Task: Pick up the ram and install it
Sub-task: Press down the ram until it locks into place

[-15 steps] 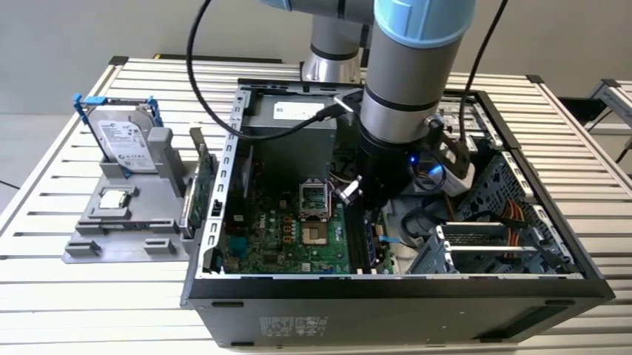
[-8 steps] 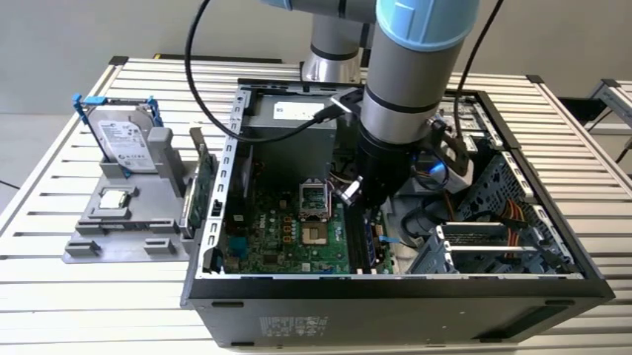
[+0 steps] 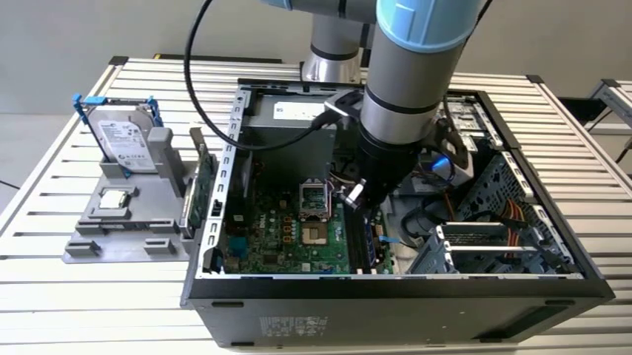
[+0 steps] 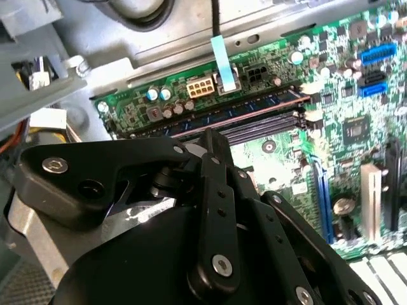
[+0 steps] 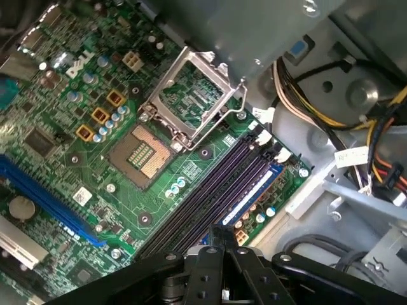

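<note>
Nearest, in both wrist views: tool (image 5: 219,244) (image 4: 213,143), black, fingers drawn together with no gap between them, tip poised over one end of the memory slots (image 5: 210,197) (image 4: 267,130); contact with them not discernible.

Just beyond the tip: ram (image 5: 254,190) (image 4: 235,113), a long narrow bluish stick, apparently lying seated in the outermost slot, alongside the dark vacant slots and next to the board's edge; not clamped between the fingers.

Further along the green motherboard (image 3: 266,229): processor socket (image 5: 143,152), bare, with its metal retention frame (image 5: 191,95) swung up and open.

In the exterior view: tool (image 3: 354,198) low inside the open computer case (image 3: 395,296), at the end of the grey and light-blue arm (image 3: 410,66) reaching down from above.

Outside the case, at the exterior view's left: grey fixture (image 3: 109,237) carrying a small square silver processor chip (image 3: 115,198) lying flat, a hard drive (image 3: 123,140) standing upright behind it, and a green expansion card (image 3: 203,188) standing on edge between fixture and case wall.

Beneath everything: slatted metal surface (image 3: 89,310)
</note>
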`<state>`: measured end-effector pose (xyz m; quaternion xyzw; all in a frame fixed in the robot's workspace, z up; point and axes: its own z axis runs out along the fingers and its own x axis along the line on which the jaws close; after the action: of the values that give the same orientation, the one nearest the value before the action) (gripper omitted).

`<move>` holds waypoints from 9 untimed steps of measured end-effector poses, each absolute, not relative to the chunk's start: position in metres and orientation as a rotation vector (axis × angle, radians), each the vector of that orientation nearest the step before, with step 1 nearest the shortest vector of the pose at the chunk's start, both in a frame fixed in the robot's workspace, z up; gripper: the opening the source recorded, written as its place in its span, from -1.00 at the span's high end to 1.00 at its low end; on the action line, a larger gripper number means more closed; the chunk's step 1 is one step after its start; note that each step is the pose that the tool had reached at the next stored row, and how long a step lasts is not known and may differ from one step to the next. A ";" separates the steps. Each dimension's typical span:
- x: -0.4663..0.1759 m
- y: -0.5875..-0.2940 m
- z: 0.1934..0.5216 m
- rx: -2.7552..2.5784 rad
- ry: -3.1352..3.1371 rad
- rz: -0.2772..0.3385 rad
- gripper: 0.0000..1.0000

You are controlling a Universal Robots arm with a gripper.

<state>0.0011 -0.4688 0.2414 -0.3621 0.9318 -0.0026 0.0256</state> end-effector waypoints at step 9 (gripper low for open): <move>0.001 -0.469 0.241 -1.351 2.779 -0.001 1.00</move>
<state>0.0011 -0.4687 0.2410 -0.4372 0.8990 -0.0004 0.0258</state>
